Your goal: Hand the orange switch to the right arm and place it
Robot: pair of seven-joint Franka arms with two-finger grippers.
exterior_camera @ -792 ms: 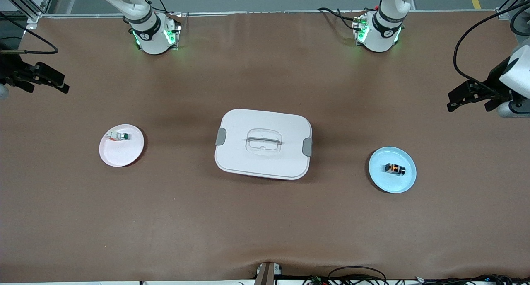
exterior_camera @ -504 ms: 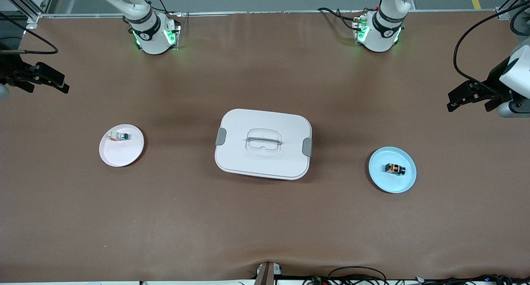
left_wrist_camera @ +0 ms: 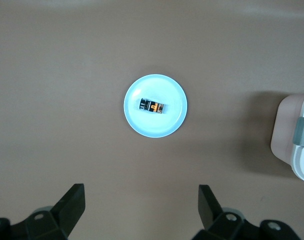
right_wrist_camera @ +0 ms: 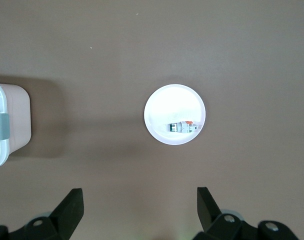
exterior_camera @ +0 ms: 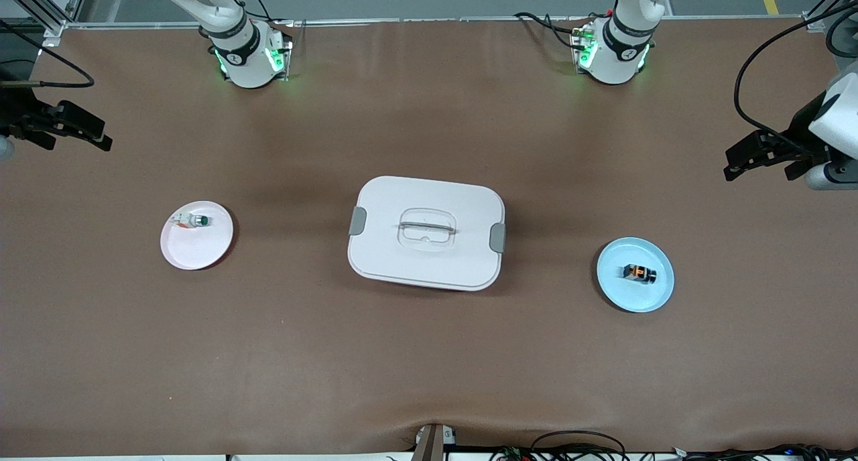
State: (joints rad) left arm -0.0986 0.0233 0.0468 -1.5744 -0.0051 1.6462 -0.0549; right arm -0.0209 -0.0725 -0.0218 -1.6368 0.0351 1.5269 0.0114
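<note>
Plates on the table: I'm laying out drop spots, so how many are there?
2. The blue plate lies toward the left arm's end of the table and holds the orange switch. The pink plate lies toward the right arm's end. None looks hidden.
</note>
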